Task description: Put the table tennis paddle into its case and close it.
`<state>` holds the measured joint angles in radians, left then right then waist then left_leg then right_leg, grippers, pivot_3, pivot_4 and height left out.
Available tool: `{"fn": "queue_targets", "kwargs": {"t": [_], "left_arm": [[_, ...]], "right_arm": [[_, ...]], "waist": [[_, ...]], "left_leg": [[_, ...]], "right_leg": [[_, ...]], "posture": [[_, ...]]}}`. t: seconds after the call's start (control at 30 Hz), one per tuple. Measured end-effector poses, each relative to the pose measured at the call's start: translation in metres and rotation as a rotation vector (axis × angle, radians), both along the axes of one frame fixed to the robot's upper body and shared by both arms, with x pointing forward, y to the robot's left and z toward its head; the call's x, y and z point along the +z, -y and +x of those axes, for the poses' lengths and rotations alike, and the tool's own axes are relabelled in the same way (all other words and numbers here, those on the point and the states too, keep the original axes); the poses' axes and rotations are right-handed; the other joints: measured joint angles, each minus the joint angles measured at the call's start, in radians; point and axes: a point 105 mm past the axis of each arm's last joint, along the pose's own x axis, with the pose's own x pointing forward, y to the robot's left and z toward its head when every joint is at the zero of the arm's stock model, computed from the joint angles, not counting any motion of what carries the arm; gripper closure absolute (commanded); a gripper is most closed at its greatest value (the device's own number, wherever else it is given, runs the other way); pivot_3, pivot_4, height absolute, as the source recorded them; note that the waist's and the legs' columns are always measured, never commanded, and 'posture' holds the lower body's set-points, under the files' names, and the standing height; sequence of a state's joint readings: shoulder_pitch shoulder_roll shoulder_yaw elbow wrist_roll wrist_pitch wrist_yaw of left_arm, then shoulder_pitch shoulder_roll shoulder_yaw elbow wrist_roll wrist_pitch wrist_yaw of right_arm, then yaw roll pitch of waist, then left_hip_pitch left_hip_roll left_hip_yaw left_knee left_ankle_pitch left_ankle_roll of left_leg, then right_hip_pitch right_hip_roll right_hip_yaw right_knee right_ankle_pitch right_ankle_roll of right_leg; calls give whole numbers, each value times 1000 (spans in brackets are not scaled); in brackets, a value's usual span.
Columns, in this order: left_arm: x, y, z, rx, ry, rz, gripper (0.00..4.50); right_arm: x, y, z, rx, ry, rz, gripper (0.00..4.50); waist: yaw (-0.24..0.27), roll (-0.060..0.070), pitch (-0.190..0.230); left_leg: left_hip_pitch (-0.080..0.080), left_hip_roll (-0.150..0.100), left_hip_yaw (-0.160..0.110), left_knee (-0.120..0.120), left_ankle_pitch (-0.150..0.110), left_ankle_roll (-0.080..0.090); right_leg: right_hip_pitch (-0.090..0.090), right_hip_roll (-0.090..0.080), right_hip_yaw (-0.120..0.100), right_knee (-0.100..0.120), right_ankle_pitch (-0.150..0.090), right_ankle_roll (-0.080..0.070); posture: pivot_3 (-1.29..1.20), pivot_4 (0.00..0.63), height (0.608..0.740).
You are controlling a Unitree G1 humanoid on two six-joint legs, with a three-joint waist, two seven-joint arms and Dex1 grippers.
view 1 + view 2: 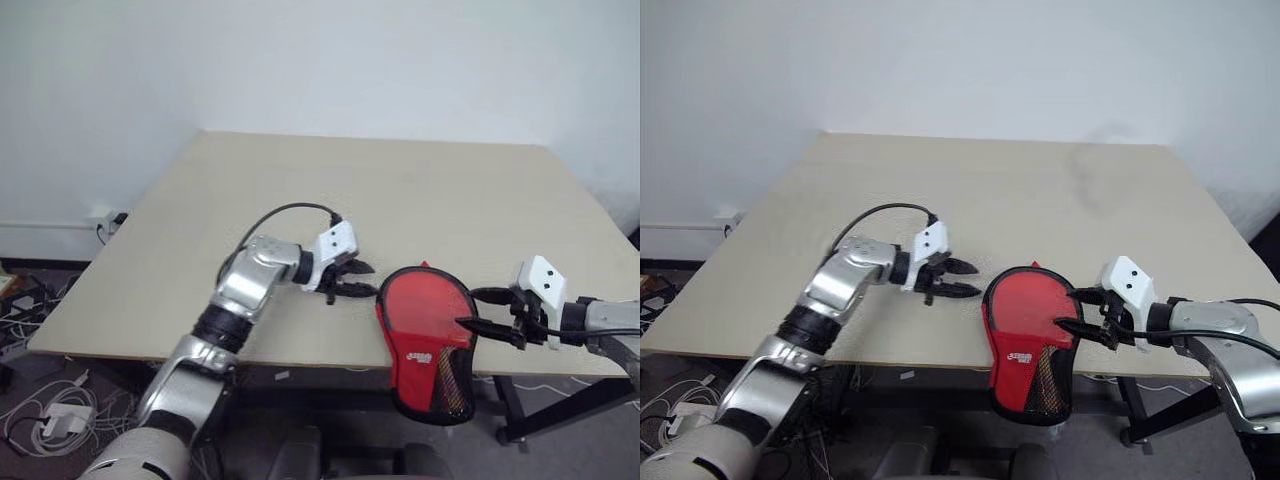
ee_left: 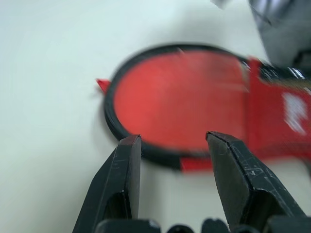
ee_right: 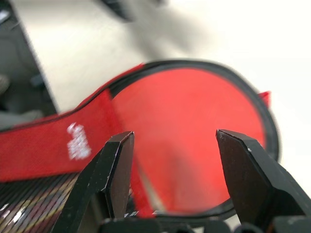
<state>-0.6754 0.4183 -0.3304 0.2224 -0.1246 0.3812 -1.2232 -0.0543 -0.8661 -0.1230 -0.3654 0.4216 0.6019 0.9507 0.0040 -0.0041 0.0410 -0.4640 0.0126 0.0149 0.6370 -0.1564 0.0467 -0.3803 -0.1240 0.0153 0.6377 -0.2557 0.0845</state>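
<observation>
Your paddle [image 1: 425, 305] sits inside the case [image 1: 432, 378]: its round red face shows within the black zipper rim, and no handle shows anywhere. The case lies at the near edge of the bench [image 1: 400, 190], right of centre, with its round end on the bench and its narrow end, carrying the white logo and mesh panel, hanging over the near edge toward the floor. I judge insertion done or nearly so. Closing is what you have left: the red rubber is exposed, so the flap is not over it and the zipper is not drawn. I cannot tell from these views where the flap or the zipper pull lies.

Your left hand [image 1: 352, 280] hovers just left of the case with its fingers parted and nothing between them. Your right hand [image 1: 487, 312] stands at the case's right rim, fingers also apart with nothing held; whether a fingertip touches the rim I cannot tell.

The bench is a plain light-wood top, bare apart from the case. Behind it is a white wall. On the floor to the left lie tangled cables [image 1: 40, 415] and a white adapter, and a wall socket [image 1: 108, 222] sits low on the wall. A black bench leg [image 1: 510, 410] shows at the near right.
</observation>
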Motion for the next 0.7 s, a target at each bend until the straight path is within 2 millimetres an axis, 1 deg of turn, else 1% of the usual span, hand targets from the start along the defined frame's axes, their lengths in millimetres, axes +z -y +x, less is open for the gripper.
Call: {"fn": "queue_targets", "kwargs": {"t": [0.07,0.13,0.2,0.27,0.37,0.43,0.53,0.63,0.7], "left_arm": [[-2,-11,-13,-31,-22,17,2286],[-5,-27,-27,-43,-53,48,2286],[-10,-42,-36,-24,-94,67,2286],[-14,-54,-40,14,-122,83,2286],[-20,-70,-39,97,-147,108,2286],[-22,-76,-38,129,-151,115,2286],[-28,-84,-39,170,-162,123,2286],[-36,-88,-44,198,-180,129,2286],[-42,-89,-50,220,-199,135,2286]], "right_arm": [[6,-2,7,-6,34,9,1600],[11,-1,13,-10,56,10,1600],[14,-1,16,-14,66,3,1600],[18,-4,19,-2,80,0,1600],[22,-10,25,14,95,-7,1600],[19,-15,26,25,82,-13,1600],[7,-21,28,49,72,-73,1600],[-2,-22,31,58,62,-115,1600],[-4,-21,36,44,64,-123,1600]], "waist": [[-1,1,1],[-3,2,1],[-2,2,2],[0,3,2],[0,3,2],[1,3,2],[0,3,2],[-1,3,2],[-1,3,2]], "left_leg": [[0,0,0,0,0,0],[1,1,1,0,0,0],[1,2,1,-1,0,0],[1,3,1,-1,0,0],[0,3,2,-3,0,0],[0,3,2,-4,0,0],[0,3,4,-7,1,-1],[0,3,4,-7,1,-2],[-1,3,5,-7,1,-2]], "right_leg": [[0,0,0,1,0,0],[0,0,0,1,0,0],[-1,1,0,2,0,1],[-1,0,0,2,-1,1],[-2,0,0,2,-1,1],[-4,0,0,2,0,1],[-6,0,1,2,1,-2],[-7,0,1,2,2,-3],[-7,1,2,2,2,-3]], "posture": [[0,0,715],[0,0,715],[0,0,715],[0,0,715],[0,0,715],[0,0,715],[0,0,715],[0,0,715],[0,0,715]]}}
